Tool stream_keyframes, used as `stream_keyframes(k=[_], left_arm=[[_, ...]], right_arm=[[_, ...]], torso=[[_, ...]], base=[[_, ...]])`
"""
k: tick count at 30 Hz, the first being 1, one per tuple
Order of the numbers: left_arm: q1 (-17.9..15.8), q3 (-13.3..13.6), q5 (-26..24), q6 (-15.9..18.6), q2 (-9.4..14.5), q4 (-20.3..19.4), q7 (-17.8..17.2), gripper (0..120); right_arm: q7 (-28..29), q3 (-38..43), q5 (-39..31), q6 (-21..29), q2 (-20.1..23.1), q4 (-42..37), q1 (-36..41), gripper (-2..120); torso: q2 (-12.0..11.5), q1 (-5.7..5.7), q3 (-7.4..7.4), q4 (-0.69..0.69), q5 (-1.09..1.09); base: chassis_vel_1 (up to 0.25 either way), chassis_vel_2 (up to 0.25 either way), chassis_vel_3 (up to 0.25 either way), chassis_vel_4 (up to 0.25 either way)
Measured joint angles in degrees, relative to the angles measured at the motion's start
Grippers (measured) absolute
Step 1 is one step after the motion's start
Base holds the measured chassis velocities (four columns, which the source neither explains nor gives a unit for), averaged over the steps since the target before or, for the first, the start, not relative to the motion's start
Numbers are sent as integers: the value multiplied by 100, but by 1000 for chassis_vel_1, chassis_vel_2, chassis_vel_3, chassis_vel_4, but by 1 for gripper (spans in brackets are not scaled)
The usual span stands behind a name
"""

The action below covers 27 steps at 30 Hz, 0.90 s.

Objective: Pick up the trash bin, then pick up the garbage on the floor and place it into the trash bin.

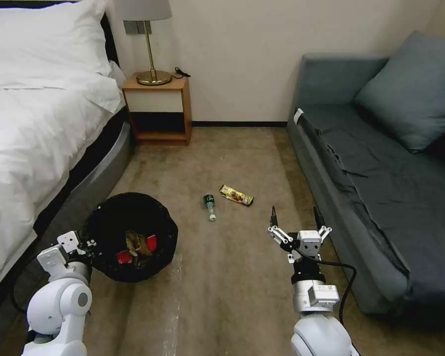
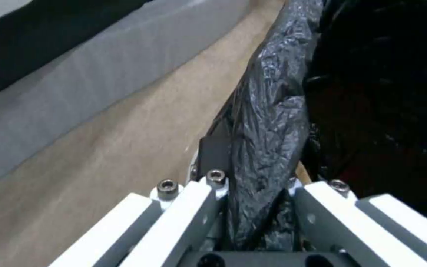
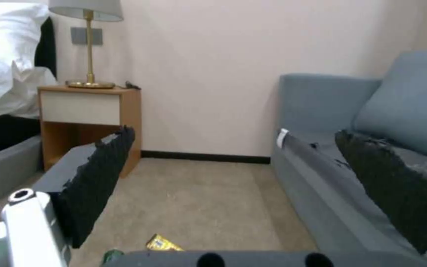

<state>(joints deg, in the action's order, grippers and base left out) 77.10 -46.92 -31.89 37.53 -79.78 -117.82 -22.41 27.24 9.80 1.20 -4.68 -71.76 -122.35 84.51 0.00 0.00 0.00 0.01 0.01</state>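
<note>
My left gripper [image 2: 253, 207] is clamped on the bag-covered rim of the trash bin [image 1: 104, 222], which holds 2 pieces: the red carton [image 1: 125, 257] and tan paper [image 1: 137, 243]. My right gripper [image 1: 295, 218] hangs wide open, empty. Farther out, the green bottle [image 1: 209, 204] and gold wrapper [image 1: 236, 195] lie on the floor [image 1: 232, 277].

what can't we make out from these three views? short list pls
- Head view: the trash bin's white body, covered by the draped black bag.
- Head view: the left end effector's fingertips, lost against the bag at the rim; the left wrist view shows them clamped on it.
- Inside the bin: red carton partly under the tan paper.
- Right wrist view: green bottle and gold wrapper cut off by the right end effector's body.
</note>
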Motion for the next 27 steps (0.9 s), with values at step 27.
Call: stream_keyframes(k=[27], left_arm=[[-153,-50,-2,13,5,102,-18,3]], right_arm=[[-23,-103,-77,21,68,228,-227,100]], torso=[[0,0,0,-2,-2]], base=[[-216,215,213,-206]])
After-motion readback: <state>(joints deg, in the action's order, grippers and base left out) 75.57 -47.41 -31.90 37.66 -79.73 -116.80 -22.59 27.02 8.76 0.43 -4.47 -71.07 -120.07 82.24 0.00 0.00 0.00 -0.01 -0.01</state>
